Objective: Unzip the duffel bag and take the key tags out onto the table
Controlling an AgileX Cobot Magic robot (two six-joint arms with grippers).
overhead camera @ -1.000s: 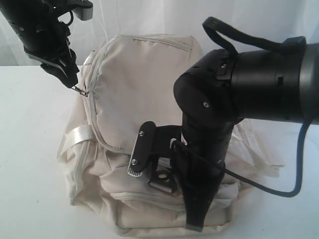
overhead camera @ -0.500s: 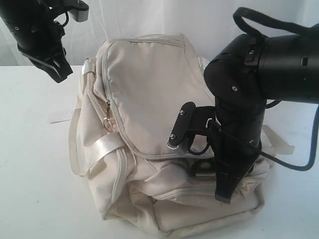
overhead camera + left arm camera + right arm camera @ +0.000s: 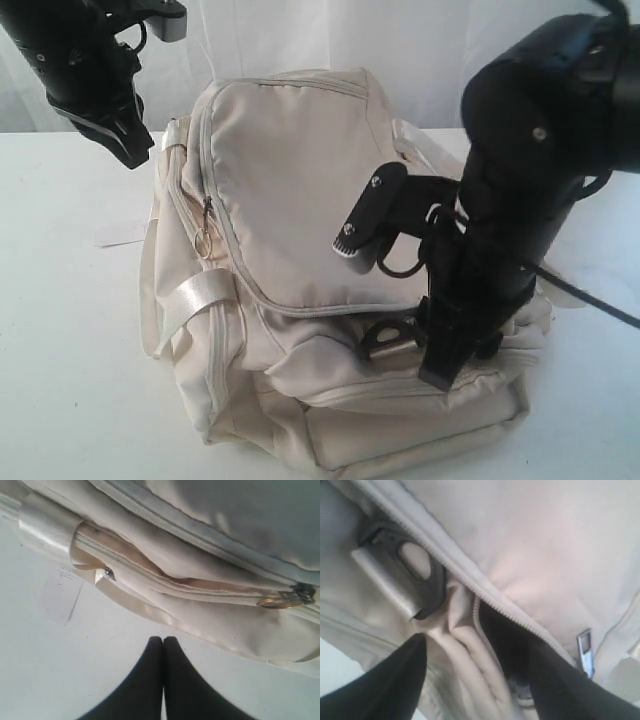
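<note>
- A white curtain (image 3: 300, 35) is seen behind a wide white desk (image 3: 60, 350); the duffel bag (image 3: 290, 180) is set on the desk near the middle of the exterior view, with its large cream top panel tilted towards the camera.
- At the far left the left arm (image 3: 85, 70) is held above the desk, up beside the bag's upper left corner and apart from it. Its jaws are clenched – in the left wrist view the two black fingertips (image 3: 150, 680) are pressed together with nothing between them.
- A flat white paper tag (image 3: 120, 236) is laid on the desk just beside the bag's left side.
- A satin strap (image 3: 200, 295) is looped over the bag's left side.
- A zip pull with a small metal ring (image 3: 204, 235) is hung on the left-hand zipper, just above the strap.
- A black D-ring (image 3: 385, 338) is seen low on the bag's front, right of centre.
- On the right, the right arm (image 3: 530, 150) is bent down onto the bag's front right part. Its jaws are released – in the right wrist view the dark fingers (image 3: 385, 680) are spread wide on either side of folded cream fabric, where a zipper (image 3: 485, 600) is parted over a dark gap, beside the D-ring.
</note>
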